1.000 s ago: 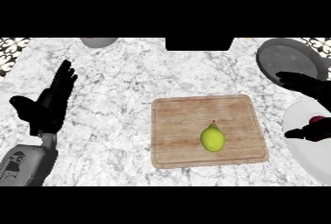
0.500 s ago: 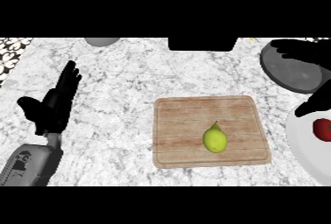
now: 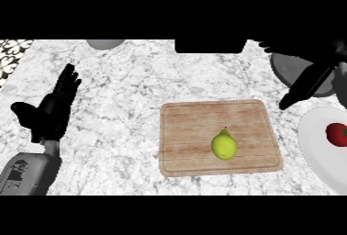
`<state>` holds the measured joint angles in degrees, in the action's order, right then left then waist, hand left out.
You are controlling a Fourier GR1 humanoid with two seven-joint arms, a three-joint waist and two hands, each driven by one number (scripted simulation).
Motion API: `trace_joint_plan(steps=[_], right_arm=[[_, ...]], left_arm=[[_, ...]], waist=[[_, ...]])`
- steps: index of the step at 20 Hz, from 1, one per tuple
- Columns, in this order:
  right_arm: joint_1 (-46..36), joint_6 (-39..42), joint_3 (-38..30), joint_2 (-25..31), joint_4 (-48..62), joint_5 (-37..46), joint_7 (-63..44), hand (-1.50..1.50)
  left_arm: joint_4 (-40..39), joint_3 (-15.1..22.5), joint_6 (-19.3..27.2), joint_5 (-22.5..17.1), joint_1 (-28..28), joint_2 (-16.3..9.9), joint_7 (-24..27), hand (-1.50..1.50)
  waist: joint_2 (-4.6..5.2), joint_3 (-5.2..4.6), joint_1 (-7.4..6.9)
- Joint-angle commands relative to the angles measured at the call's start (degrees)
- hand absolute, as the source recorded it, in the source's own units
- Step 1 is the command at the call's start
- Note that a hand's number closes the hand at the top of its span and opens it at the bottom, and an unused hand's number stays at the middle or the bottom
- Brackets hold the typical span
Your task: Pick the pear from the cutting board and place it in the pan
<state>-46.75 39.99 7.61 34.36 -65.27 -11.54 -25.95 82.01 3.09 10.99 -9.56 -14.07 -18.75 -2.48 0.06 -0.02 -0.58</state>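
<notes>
A yellow-green pear [image 3: 224,145] lies on the wooden cutting board [image 3: 196,124], right of the board's middle. The grey pan [image 3: 287,69] sits at the counter's far right, partly hidden by my right hand [image 3: 309,82]. That hand is above the pan with straight fingers pointing left and the thumb down-left toward the board's far right corner; it is open, holds nothing, and is well apart from the pear. My left hand [image 3: 49,112] rests open at the left, fingers up.
A white plate [image 3: 318,151] with a red fruit [image 3: 337,134] on it lies right of the board. A grey bowl [image 3: 105,43] and a black object [image 3: 210,46] stand at the counter's far edge. Bare marble lies between my left hand and the board.
My right hand has risen from beside the white plate to over the pan, uncovering the red fruit. The pear, the board and my left hand have kept their places.
</notes>
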Motion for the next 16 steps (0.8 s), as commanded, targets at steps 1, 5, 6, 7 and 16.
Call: trace_joint_plan(steps=[1,5,6,7,16], right_arm=[[-0.2,0.4,0.4,-5.5,-2.2,-2.0,-4.1,-1.50],[1.9,-1.2,1.1,-7.6,-8.1,-1.1,-10.8,-1.50],[0.4,-0.3,1.4,-7.8,-4.4,0.8,-10.3,-1.50],[2.0,0.1,1.7,-7.7,-3.5,2.8,-8.5,-1.50],[6.5,-1.3,2.7,-10.6,-6.5,9.7,-11.9,-1.50]], left_arm=[[1.5,0.6,1.4,2.0,1.9,1.6,-0.6,0.00],[3.5,-0.5,0.6,2.0,0.4,1.2,-3.9,0.00],[3.3,-1.6,-1.6,0.7,2.0,0.5,-2.2,0.00],[2.5,-1.3,-2.0,0.7,3.4,1.7,0.6,0.00],[3.7,-2.4,-1.0,3.4,-1.1,2.3,-4.0,0.00]], waist=[[-0.16,0.00,0.28],[-0.22,0.00,0.56],[-0.11,0.00,0.20],[-0.05,0.00,0.20],[-0.06,0.03,0.28]])
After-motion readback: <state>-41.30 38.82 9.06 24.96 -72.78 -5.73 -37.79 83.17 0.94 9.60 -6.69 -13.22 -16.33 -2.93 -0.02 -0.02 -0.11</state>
